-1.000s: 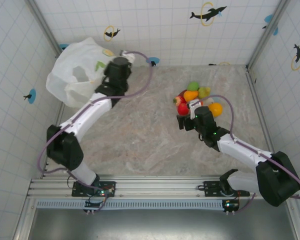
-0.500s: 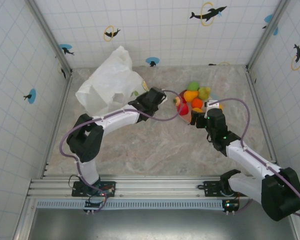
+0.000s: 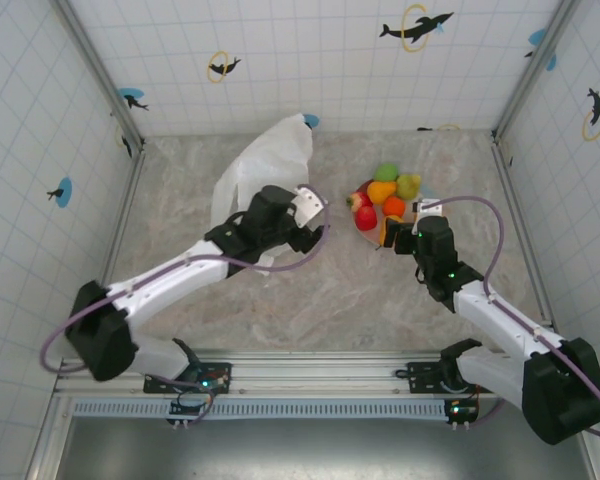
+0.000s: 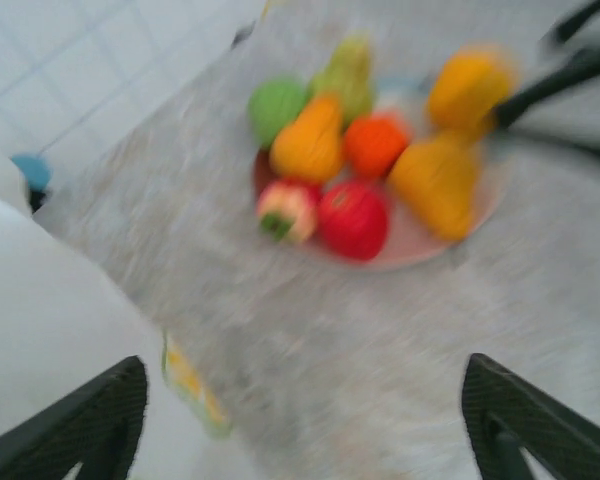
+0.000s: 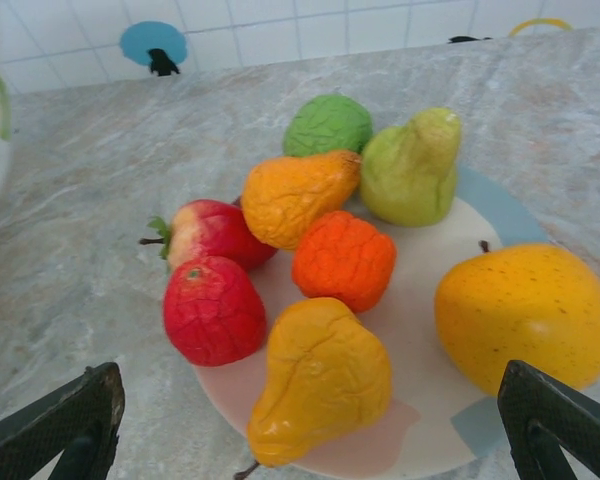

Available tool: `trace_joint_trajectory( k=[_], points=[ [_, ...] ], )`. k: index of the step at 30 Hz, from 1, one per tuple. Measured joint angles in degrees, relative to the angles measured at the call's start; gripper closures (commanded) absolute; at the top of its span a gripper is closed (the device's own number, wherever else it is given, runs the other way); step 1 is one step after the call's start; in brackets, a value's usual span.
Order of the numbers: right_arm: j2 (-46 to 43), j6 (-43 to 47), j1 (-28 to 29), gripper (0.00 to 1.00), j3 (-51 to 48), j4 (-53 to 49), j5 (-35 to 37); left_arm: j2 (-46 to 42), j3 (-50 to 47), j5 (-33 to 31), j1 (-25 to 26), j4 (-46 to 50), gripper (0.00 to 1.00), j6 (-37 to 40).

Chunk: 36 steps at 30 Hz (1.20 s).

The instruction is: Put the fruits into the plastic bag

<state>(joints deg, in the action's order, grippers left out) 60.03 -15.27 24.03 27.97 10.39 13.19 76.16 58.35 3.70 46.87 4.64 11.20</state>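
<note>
Fruits [image 5: 330, 260] lie piled on the plate [image 5: 430, 400], near the plastic bag [image 3: 260, 170] slumped on the surface [image 3: 310, 290]. They look hard, light, slippery; I would pinch one across its belly. Right claw [image 5: 305, 430] and left claw [image 4: 300, 420] stand wide open, empty.

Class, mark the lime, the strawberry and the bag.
Lime [image 5: 327, 124]: right wrist view, middle of its green top.
Strawberry [image 5: 213, 310]: right wrist view, its red middle.
Bag [image 3: 265, 165]: top view, its bare white middle.

White arms [image 3: 175, 272] (black joints [image 3: 98, 338]), purple cables [image 3: 462, 198].
</note>
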Motion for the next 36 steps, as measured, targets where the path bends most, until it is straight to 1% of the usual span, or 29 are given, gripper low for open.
trace_joint_trajectory(
  k=[3, 5, 8, 11, 13, 15, 19, 21, 22, 27, 30, 32, 34, 36],
  points=[
    [2.71, -0.07, 1.7, 0.04, 0.0, 3.41, -4.52, -5.84, -3.54, 6.93, 0.02, -3.72, 0.08, -4.94],
    [6.34, 0.28, 5.09, 0.04, 0.13, 5.38, -7.54, -8.07, -5.27, 10.32, 0.02, -4.39, 0.07, -8.15],
    [12.26, 1.36, 10.64, 0.04, 0.98, 6.84, -11.56, -9.92, -6.93, 12.79, 0.02, -3.56, 0.06, -11.91],
    [16.68, 1.97, 14.27, 0.04, 2.49, 8.13, -14.91, -12.09, -7.58, 13.33, 0.02, -1.18, 0.06, -14.56],
    [18.21, 1.84, 14.99, 0.05, 2.95, 9.77, -16.76, -14.4, -8.07, 11.74, 0.02, 0.68, 0.06, -15.63],
    [19.04, 1.27, 15.08, 0.05, 3.08, 11.39, -18.16, -16.79, -8.07, 7.45, 0.02, 3.19, 0.06, -16.02],
    [21.31, -0.57, 15.04, 0.08, 4.39, 12.33, -17.94, -18.71, -8.07, -6.91, 0.02, 8.66, 0.06, -14.91],
    [23.02, -1.7, 14.71, 0.1, 6.03, 11.78, -17.03, -17.79, -8.07, -12.7, -0.04, 11.87, 0.07, -11.87],
    [23.8, -2.21, 14.34, 0.11, 6.93, 11.47, -16.52, -17.2, -8.17, -14.58, -0.04, 13.16, 0.07, -9.33],
    [25.16, -4.61, 11.85, 0.12, 8.87, 11.21, -15.85, -15.98, -13.97, -20.87, -0.17, 14.25, 0.05, 6.47],
    [25.11, -5.14, 11.58, 0.11, 8.9, 11.19, -15.8, -14.62, -16.83, -22.53, -0.94, 15.41, 0.04, 13.92],
    [24.57, -5.49, 11.41, 0.11, 8.39, 11.65, -16.13, -13.81, -18.49, -22.36, -3.26, 13.9, 0.03, 21.31],
    [23.21, -5.88, 11.08, 0.11, 7.3, 12.17, -16.72, -12.39, -20.98, -22.45, -8.02, 10.99, 0.03, 28.02],
    [22.14, -6.23, 10.69, 0.11, 6.19, 12.61, -17.42, -10.71, -23.15, -22.71, -11.76, 7.5, 0.04, 32.79]
  ],
)
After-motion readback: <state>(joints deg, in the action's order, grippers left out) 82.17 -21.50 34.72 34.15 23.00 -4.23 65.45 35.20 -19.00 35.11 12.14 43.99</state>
